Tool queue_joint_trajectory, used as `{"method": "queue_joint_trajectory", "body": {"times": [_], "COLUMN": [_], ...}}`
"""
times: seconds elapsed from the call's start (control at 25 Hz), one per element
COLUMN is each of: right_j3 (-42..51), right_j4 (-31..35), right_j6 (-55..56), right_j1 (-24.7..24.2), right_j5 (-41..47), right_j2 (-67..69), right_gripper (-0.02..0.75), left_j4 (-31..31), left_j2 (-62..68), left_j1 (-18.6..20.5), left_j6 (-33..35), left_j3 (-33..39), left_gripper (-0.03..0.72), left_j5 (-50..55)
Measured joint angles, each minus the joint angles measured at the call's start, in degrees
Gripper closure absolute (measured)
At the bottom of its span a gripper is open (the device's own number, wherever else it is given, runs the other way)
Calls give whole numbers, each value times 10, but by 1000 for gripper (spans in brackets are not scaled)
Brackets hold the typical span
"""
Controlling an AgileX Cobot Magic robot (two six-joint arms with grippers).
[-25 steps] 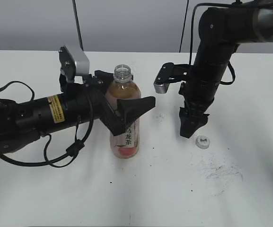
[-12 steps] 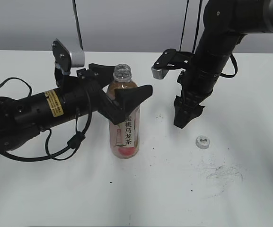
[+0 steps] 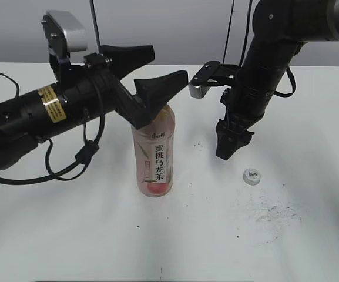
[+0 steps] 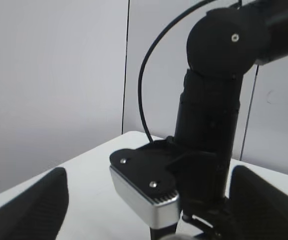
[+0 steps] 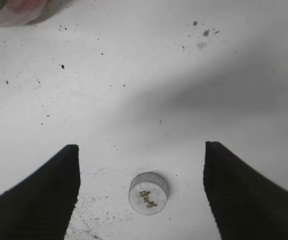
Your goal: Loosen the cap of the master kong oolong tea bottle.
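Our left gripper [image 3: 145, 73], jaws spread wide and holding nothing, now hangs above the slim clear plastic master kong oolong tea bottle [image 3: 154, 154] of amber-pink tea, having lifted clear of the body it flanked a second ago. The bottle stands upright and alone on the white table [image 3: 69, 235], its neck hidden behind the fingers. Our right gripper [image 5: 141, 200], also released and empty, has risen off the table, with the small round silvery-white ribbed cap [image 5: 147, 193] lying between its fingers below. We judge the cap fully off and the task done.
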Motion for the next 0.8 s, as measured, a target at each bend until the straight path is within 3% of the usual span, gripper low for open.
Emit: {"method": "queue_joint_trajectory", "body": {"times": [0.16, 0.44, 0.6, 0.8], "right_j3": [0, 0, 0, 0], "right_j4": [0, -2, -8, -29], "right_j6": [0, 12, 52, 143], "right_j1": [0, 0, 0, 0], "right_j5": [0, 2, 6, 40], "right_j2": [0, -30, -54, -83], "right_gripper": [160, 160, 160, 160], "left_j4": [-1, -12, -25, -48], "left_j2": [-43, -160, -235, -330], "left_j1": [0, 0, 0, -1], "left_j6": [0, 0, 0, -11], "left_j3": [0, 0, 0, 0], "left_gripper": [104, 104, 104, 104], "left_j5": [9, 154, 283, 526]}}
